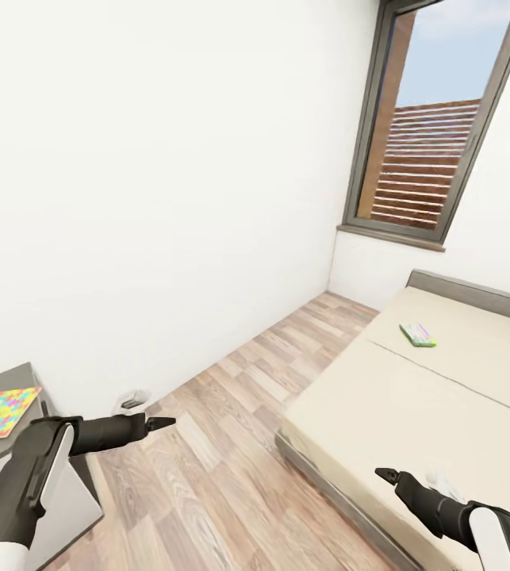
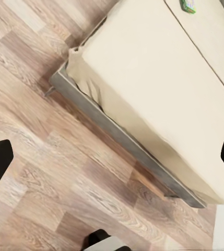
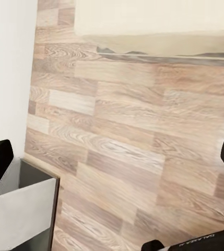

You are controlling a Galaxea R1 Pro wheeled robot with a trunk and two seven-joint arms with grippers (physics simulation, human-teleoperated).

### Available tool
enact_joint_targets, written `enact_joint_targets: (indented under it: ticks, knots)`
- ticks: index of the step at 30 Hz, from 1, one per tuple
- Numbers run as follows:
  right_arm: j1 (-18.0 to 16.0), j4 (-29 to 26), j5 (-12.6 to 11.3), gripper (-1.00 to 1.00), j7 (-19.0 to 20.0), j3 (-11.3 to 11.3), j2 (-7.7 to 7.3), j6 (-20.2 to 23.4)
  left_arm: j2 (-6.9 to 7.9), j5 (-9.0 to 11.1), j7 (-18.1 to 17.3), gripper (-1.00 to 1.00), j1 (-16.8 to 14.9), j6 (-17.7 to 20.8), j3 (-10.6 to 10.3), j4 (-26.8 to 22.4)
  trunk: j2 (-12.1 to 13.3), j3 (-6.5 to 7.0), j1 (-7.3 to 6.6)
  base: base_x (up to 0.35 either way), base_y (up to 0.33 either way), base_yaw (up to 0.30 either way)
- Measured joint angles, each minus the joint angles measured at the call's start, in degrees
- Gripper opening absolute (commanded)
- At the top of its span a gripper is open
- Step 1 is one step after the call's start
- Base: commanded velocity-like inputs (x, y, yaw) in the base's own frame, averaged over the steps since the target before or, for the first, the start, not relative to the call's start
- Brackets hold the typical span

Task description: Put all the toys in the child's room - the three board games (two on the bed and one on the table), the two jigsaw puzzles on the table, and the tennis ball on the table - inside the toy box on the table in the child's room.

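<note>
Board game point(image 1: 418, 335) on bed point(image 1: 381, 396), well beyond both claws (empty).

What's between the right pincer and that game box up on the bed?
Nothing visible. The right pincer hangs over the bed's near edge, and the game box lies farther up the mattress, near the seam. Only bare beige mattress lies between them.

Left arm point(image 1: 40, 468): glossy black segments with a white side panel, tapering to a dark pointed gripper point(image 1: 159, 423). Right arm point(image 1: 477, 519): matching black casing, white panel near the wrist, ending in a black pointed gripper point(image 1: 387, 476).
</note>
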Motion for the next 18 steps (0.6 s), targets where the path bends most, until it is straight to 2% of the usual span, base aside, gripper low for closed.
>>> enact_joint_targets:
  ticks: [18]
  knots:
    - [0.06, -0.02, -0.29, 1.0, 0.03, 0.12, 0.03, 0.0, -0.01, -0.1, 0.01, 1.0, 0.0, -0.2, -0.11, 0.0, 0.0, -0.52, -0.01, 0.252, 0.237, -0.275]
